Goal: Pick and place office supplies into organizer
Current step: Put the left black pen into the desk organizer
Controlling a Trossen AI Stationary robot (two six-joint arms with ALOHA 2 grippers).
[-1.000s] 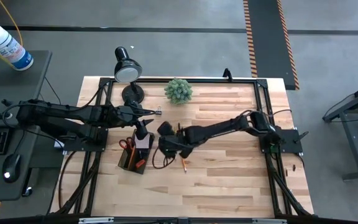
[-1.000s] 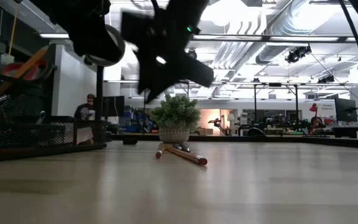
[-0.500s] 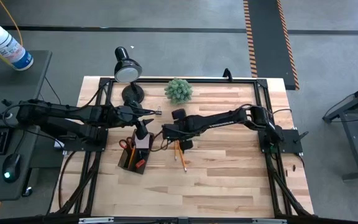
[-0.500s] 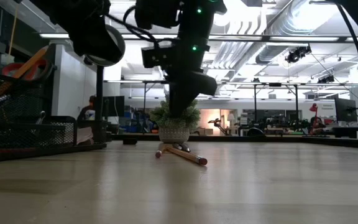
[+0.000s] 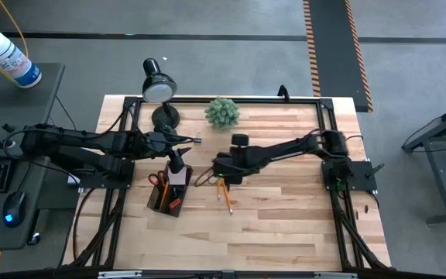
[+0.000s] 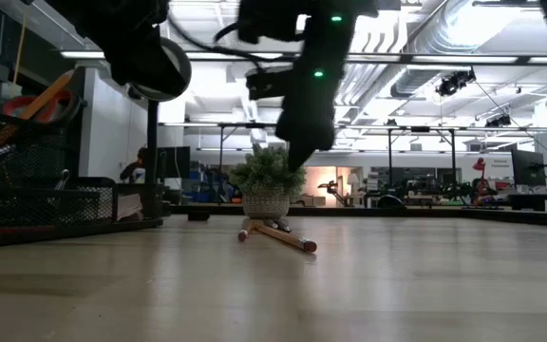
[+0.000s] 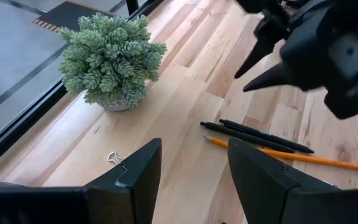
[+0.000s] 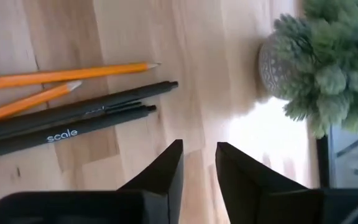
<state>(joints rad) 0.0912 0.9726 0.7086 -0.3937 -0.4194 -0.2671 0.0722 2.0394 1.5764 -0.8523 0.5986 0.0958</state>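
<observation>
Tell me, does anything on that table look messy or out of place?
Yes, mildly. Two pencils and two dark pens lie loose in a fanned heap on the table, outside the organizer, with the right gripper over them. A small binder clip also lies alone near the plant. Nothing looks spilled or broken.

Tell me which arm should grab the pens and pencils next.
Right. Its gripper hangs empty just above the pens and pencils; the left gripper waits open beside the organizer.
</observation>
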